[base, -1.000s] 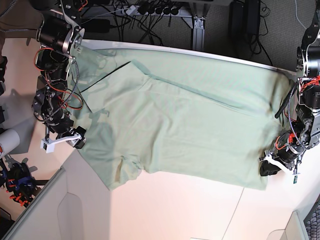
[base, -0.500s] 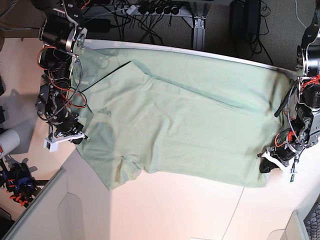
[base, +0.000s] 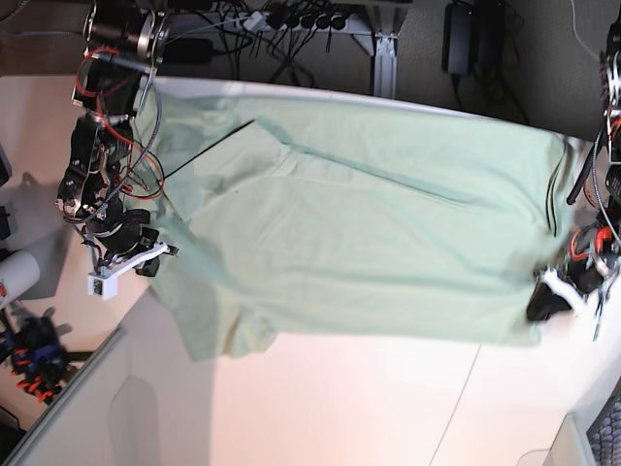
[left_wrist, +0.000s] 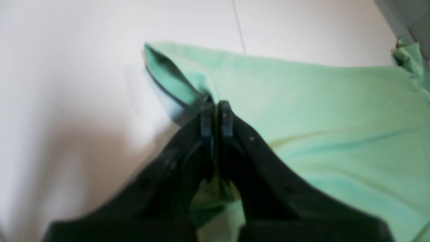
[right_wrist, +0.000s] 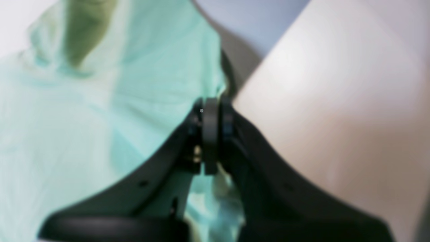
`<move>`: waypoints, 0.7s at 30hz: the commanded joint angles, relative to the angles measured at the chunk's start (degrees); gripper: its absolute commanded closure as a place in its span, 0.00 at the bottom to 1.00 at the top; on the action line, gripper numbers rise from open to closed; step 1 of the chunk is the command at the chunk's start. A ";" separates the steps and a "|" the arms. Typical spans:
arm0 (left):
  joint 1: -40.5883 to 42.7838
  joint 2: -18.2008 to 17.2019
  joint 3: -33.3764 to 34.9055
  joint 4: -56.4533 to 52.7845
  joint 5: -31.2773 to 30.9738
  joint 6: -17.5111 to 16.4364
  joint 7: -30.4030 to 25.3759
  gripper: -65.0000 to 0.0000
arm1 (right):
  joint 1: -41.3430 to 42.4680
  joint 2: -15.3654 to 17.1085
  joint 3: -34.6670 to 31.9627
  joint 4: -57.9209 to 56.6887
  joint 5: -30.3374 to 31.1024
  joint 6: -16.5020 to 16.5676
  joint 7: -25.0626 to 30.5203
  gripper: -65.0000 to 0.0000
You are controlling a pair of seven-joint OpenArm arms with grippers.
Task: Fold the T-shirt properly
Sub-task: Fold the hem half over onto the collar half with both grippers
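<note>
The pale mint-green T-shirt lies spread across the white table, its far edge lying near the table's back. My left gripper is at the right of the base view, shut on the shirt's lower right corner. In the left wrist view the black fingertips pinch the T-shirt hem, lifted slightly off the table. My right gripper is at the left, shut on the shirt's left edge. In the right wrist view its fingertips clamp the T-shirt fabric.
The table's back edge runs behind the shirt, with cables and a power strip beyond it. A white cylinder and small dark parts sit at the far left. A seam line crosses the table.
Both grippers have pulled outward with the shirt held. The left gripper moved right, the right gripper shifted slightly. The fabric is stretched flatter and wider.
</note>
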 commanded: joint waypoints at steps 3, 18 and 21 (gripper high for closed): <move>2.21 -2.62 -0.28 8.79 -5.60 -1.06 1.44 1.00 | -4.17 2.27 0.17 6.69 0.72 0.24 1.09 1.00; 16.37 -9.25 -0.46 29.97 -6.51 -1.06 4.46 1.00 | -20.68 4.33 8.09 21.86 3.61 0.28 1.09 1.00; 17.99 -9.92 -0.46 31.54 -6.47 -1.06 4.70 1.00 | -21.99 4.33 9.22 22.29 3.96 0.48 1.11 1.00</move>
